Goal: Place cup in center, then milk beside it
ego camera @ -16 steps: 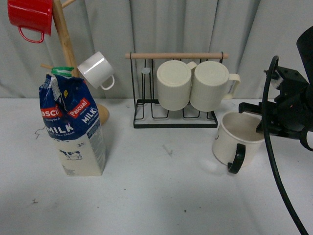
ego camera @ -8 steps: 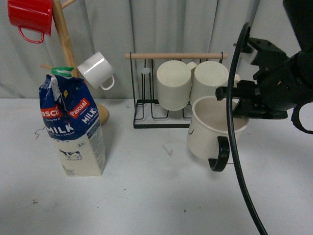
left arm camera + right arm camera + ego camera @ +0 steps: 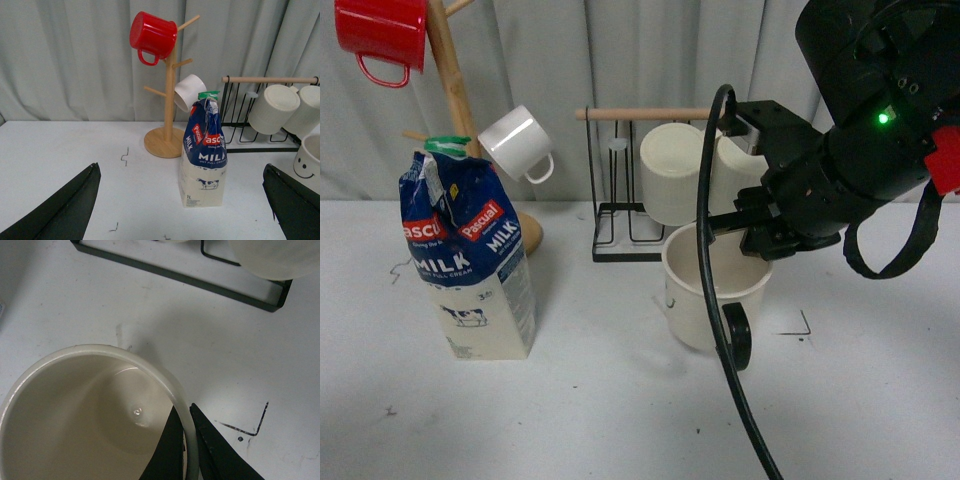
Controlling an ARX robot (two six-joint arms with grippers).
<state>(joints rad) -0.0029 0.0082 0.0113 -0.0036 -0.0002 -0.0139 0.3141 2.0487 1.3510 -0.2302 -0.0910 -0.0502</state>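
Right end effector (image 3: 185, 425) pinched cup (image 3: 700, 300) rim for center placement on bench (image 3: 600, 420); left end effector (image 3: 180, 172) wide open, empty.

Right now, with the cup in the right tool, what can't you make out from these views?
- Base of the cup: the front view cannot settle whether it touches the table. The right wrist view looks down inside, so its wall hides the base.
- The right tool: front view, fingertips behind the arm. Right wrist view, fingers cut by the edge.
- Left wrist view: cup cut by the frame edge.
- The right ribbed mug: front view, mostly behind the arm.
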